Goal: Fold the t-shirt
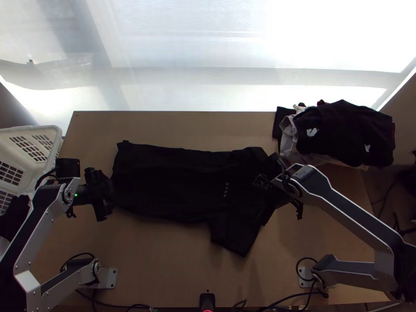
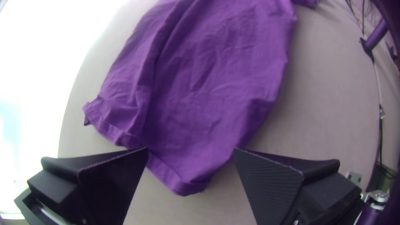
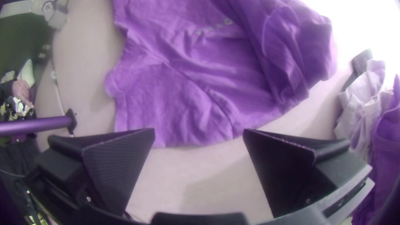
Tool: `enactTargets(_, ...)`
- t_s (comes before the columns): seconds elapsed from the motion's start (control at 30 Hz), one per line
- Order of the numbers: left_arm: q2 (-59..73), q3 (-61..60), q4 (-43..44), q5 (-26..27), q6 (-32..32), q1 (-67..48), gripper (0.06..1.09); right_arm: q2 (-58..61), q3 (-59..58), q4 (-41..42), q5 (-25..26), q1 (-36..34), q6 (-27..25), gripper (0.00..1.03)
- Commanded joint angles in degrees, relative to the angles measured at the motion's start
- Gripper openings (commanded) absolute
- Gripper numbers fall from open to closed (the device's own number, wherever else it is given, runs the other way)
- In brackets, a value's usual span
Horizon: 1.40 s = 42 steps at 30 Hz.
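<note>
At the counter's near edge (image 1: 156,300), about midway between its corners, stands a small black device (image 1: 207,299) with a red light at its base. Black cables (image 1: 291,298) run along this edge on both sides of it. The metal base plates (image 1: 108,278) of the two arms are fixed toward the near left and near right corners.

Farther in, the black T-shirt (image 1: 166,182) lies lengthwise across the middle of the light wooden counter, its hem toward the left edge and its shoulders toward the right. One sleeve (image 1: 234,236) spreads toward the near edge; the cloth on the far side of the shoulder end is bunched, and creases run along the body. Small pale lettering marks the chest.

The left gripper (image 1: 105,195) is at the hem end, its jaws wide apart. The right gripper (image 1: 287,191) is at the shoulder end, its jaws also well parted.

Beyond the left edge sits a white plastic basket (image 1: 32,128) with slotted walls and dark cloth (image 1: 14,217) in it. At the far right corner a pile of clothes (image 1: 346,130), black over pale, covers the corner. Past the far edge, a bright, translucent white sheet (image 1: 208,78) spans the room, with blurred bands of shadow showing through.
</note>
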Motion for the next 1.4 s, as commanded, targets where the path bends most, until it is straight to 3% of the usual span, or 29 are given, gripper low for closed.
enactTargets(0.0, -9.65, -10.98, 2.56, -1.64, 4.88, -6.07, 1.04, -2.95, -4.34, -1.74, 0.08, 5.11, -0.01, 0.98)
enactTargets(0.17, -11.41, -15.72, 3.35, -2.34, 5.58, -9.24, 1.04, -3.22, -7.76, -1.82, -0.10, 10.38, -0.45, 0.98)
enactTargets(0.33, -11.23, -17.75, 7.39, -3.75, 5.93, -9.15, 1.03, -3.22, -9.08, -1.91, -4.49, 12.58, -0.01, 0.98)
enactTargets(0.5, -9.30, -17.22, 10.82, -3.92, 4.88, -9.15, 0.91, -2.86, -11.81, -0.24, -5.37, 14.51, 0.08, 0.98)
enactTargets(0.77, -4.99, -16.52, 14.51, -4.01, 3.56, -9.24, 0.62, -1.02, -11.72, 3.36, -5.37, 15.04, 0.26, 0.98)
enactTargets(0.9, -3.94, -16.25, 16.09, -4.01, 3.56, -8.97, 0.34, -0.93, -11.98, 4.24, -5.37, 15.12, 0.34, 0.98)
enactTargets(0.93, -3.94, -16.16, 16.09, -4.01, 3.56, -9.15, 0.23, -0.93, -11.98, 4.33, -5.37, 15.12, 0.34, 0.98)
enactTargets(1.03, -4.82, -16.16, 16.09, -4.10, 3.82, -9.15, 0.09, -0.67, -12.16, 4.94, -5.28, 14.95, 0.34, 0.98)
enactTargets(1.37, -5.35, -12.30, 11.79, -4.01, 1.27, -8.09, 0.09, 5.75, -12.07, 12.68, -5.28, 15.21, 1.22, 0.96)
